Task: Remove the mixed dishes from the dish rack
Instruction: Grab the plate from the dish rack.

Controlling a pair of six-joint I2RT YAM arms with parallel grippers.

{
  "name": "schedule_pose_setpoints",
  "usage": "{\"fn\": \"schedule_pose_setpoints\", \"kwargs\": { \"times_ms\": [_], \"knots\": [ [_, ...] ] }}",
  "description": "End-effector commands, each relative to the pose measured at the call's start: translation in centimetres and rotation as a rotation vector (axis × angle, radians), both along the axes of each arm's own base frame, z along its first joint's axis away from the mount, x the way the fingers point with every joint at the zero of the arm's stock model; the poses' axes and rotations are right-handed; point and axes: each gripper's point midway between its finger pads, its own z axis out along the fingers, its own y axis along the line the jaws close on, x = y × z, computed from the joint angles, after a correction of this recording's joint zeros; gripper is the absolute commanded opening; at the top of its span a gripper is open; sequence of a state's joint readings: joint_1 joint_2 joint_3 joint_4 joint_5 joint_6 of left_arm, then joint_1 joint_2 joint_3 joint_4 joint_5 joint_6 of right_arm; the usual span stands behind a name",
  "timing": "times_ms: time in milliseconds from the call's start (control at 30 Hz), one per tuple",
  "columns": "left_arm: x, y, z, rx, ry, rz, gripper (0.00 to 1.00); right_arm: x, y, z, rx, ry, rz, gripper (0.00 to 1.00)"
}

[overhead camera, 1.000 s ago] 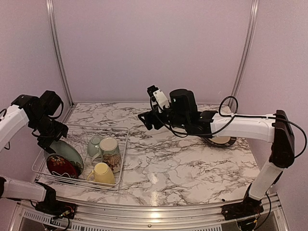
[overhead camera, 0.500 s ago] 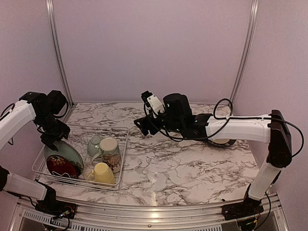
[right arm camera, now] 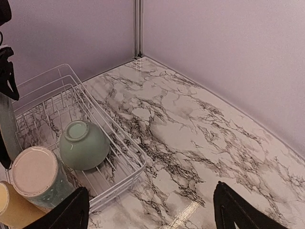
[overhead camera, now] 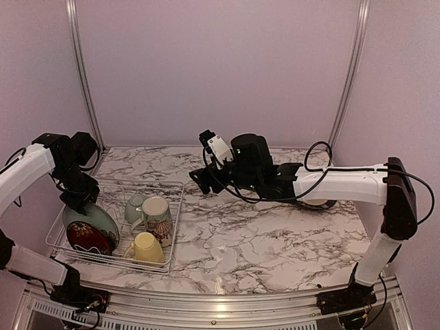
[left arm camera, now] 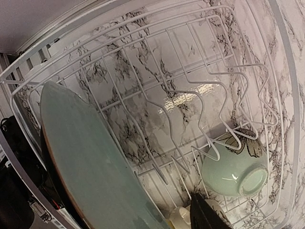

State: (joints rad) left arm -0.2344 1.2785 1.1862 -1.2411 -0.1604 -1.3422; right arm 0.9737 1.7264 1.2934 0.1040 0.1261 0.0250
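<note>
The white wire dish rack (overhead camera: 173, 206) sits at the table's left. In it a pale green plate (overhead camera: 93, 218) leans over a dark red patterned plate (overhead camera: 88, 238), beside a small pale green bowl (overhead camera: 135, 206), a cream floral mug (overhead camera: 157, 216) and a pale yellow mug (overhead camera: 146, 247). My left gripper (overhead camera: 77, 199) straddles the green plate's (left arm camera: 90, 162) upper rim. One finger (left arm camera: 206, 215) shows with a gap to the plate; the other is hidden behind it. My right gripper (overhead camera: 199, 177) hovers open over the marble right of the rack, empty (right arm camera: 152, 210). A black-rimmed cream plate (overhead camera: 317, 201) lies at the right, half hidden by the arm.
The rack's near corner (right arm camera: 140, 160) curves just left of my right gripper, with the bowl (right arm camera: 85, 145) and the mug (right arm camera: 35, 174) inside it. Purple walls and metal corner posts (overhead camera: 81, 75) close in the back and sides. Marble tabletop (overhead camera: 261, 240) stretches between the rack and the cream plate.
My left gripper has come down over the green plate's rim and its jaws have narrowed. The right arm has reached further left toward the rack, jaws unchanged.
</note>
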Motion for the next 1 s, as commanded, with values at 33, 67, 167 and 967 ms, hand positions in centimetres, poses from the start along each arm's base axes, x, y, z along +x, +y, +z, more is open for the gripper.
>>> {"fn": "schedule_pose_setpoints", "kwargs": {
  "times_ms": [33, 67, 167, 967],
  "knots": [
    [0.0, 0.5, -1.0, 0.018, 0.032, -0.004, 0.43, -0.3, 0.6, 1.8, 0.019, -0.034, -0.005, 0.87],
    [0.1, 0.6, -1.0, 0.017, 0.029, -0.005, 0.42, -0.3, 0.6, 1.8, 0.016, -0.034, -0.004, 0.87],
    [0.3, 0.6, -0.8, 0.02, 0.017, -0.01, 0.35, -0.5, 0.7, 1.8, 0.013, -0.039, -0.004, 0.87],
    [0.7, 0.7, 1.2, -0.025, -0.055, -0.01, 0.0, -0.5, 0.8, 1.7, 0.009, -0.039, -0.006, 0.87]
  ]
}}
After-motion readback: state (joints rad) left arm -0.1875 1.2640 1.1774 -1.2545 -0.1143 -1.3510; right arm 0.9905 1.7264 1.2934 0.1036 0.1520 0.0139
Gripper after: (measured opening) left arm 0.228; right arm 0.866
